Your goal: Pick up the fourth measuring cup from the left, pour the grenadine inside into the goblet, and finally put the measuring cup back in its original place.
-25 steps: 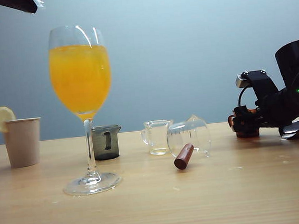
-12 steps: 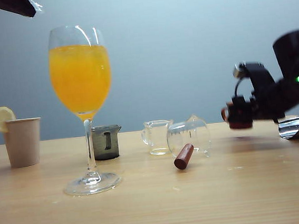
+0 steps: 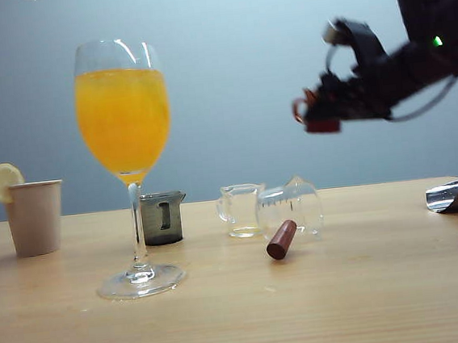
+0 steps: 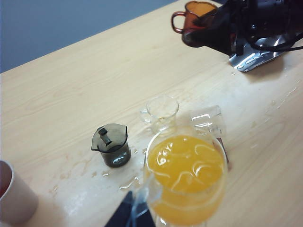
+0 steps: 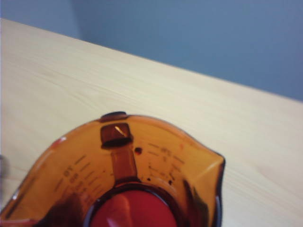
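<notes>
The right end effector (image 3: 314, 114) was raised well above the counter (image 3: 370, 288) at the right of the exterior view, clamped on the fourth measuring cup (image 5: 123, 179), an amber-brown cup (graduation marks visible on its inner wall). The grenadine (image 5: 128, 210) lay as a red pool in the cup's bottom. In the left wrist view the same cup (image 4: 196, 14) hung clear of the counter, well apart from the goblet (image 3: 123, 109). The goblet stood upright on the counter, filled most of the way with orange juice (image 3: 123, 121). Behind it stood a smoky grey cup (image 3: 163, 218), with a small clear cup (image 3: 241, 209) further right. A larger clear cup with a red-brown handle (image 3: 282, 239) lay on its side just beside that one. A beige paper cup (image 3: 35, 217) carried a lemon slice (image 3: 2, 179) on its rim. The left end effector (image 4: 135, 213) showed only as a dark tip beside the goblet bowl; whether it was open could not be determined.
</notes>
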`<action>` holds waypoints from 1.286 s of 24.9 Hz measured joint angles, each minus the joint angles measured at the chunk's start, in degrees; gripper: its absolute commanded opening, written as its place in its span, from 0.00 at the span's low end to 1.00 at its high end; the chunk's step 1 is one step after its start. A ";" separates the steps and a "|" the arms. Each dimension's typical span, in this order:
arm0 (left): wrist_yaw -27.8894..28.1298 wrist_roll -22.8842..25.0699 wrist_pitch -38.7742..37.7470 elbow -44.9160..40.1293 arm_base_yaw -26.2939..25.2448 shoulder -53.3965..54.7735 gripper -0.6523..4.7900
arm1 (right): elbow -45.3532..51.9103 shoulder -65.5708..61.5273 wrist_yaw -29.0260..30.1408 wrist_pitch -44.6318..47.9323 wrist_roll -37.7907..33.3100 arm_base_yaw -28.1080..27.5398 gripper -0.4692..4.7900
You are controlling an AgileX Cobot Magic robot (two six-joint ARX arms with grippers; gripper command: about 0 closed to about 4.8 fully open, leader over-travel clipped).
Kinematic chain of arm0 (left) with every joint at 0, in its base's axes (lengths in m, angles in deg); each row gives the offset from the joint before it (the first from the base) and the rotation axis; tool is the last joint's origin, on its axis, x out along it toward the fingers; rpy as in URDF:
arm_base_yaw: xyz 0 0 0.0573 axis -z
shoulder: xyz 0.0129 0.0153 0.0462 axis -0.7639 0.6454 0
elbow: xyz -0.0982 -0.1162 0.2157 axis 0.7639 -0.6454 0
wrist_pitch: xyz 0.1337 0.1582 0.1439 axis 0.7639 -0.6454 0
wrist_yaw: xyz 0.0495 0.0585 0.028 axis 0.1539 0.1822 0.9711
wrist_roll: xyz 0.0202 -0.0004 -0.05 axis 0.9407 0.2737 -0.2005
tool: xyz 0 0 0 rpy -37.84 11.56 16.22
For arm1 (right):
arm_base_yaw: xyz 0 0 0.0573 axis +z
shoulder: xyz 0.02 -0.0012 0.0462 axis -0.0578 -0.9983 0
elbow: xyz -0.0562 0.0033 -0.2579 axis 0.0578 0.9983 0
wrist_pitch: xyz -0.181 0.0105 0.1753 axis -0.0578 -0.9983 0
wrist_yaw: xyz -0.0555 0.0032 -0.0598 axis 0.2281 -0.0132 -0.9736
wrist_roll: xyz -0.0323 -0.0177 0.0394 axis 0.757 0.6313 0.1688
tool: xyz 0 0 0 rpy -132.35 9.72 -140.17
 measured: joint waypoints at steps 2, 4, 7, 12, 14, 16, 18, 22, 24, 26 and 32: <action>-0.04 -0.26 -1.92 0.48 0.00 -1.22 0.11 | -0.02 2.08 0.15 -1.09 0.00 1.90 0.37; -0.11 -0.96 -5.35 0.87 0.00 -2.82 0.11 | -0.02 4.94 0.20 -3.10 0.00 4.28 0.37; -1.46 -2.60 -8.52 1.36 0.00 -4.09 0.11 | -0.02 7.34 -0.55 -5.53 0.00 6.88 0.37; -3.72 -6.25 -10.47 1.62 0.02 -5.92 0.11 | -0.02 10.78 -3.06 -7.37 -0.02 14.43 0.37; -4.70 -7.63 -10.54 1.68 0.02 -6.23 0.11 | -0.02 11.10 -3.61 -7.52 -0.02 16.83 0.37; -5.09 -8.41 -10.64 1.70 0.04 -6.45 0.11 | 0.00 11.21 -5.88 -7.85 -0.02 19.28 0.37; -5.16 -8.68 -10.80 1.70 0.07 -6.51 0.11 | 0.00 11.21 -8.13 -7.87 0.00 21.20 0.37; -6.01 -10.97 -13.29 3.37 0.09 -6.38 0.11 | -1.81 11.21 -9.75 -11.43 2.54 24.28 0.37; -5.97 -11.06 -13.51 4.66 0.09 -6.43 0.11 | -3.76 11.21 -10.58 -14.10 5.29 25.24 0.36; -5.42 -11.17 -13.14 4.92 0.07 -6.45 0.11 | -5.44 11.26 -11.85 -16.04 7.43 26.05 0.36; -3.74 -11.17 -15.26 4.87 0.07 -4.92 0.11 | -6.75 11.30 -13.66 -18.29 10.45 27.45 0.36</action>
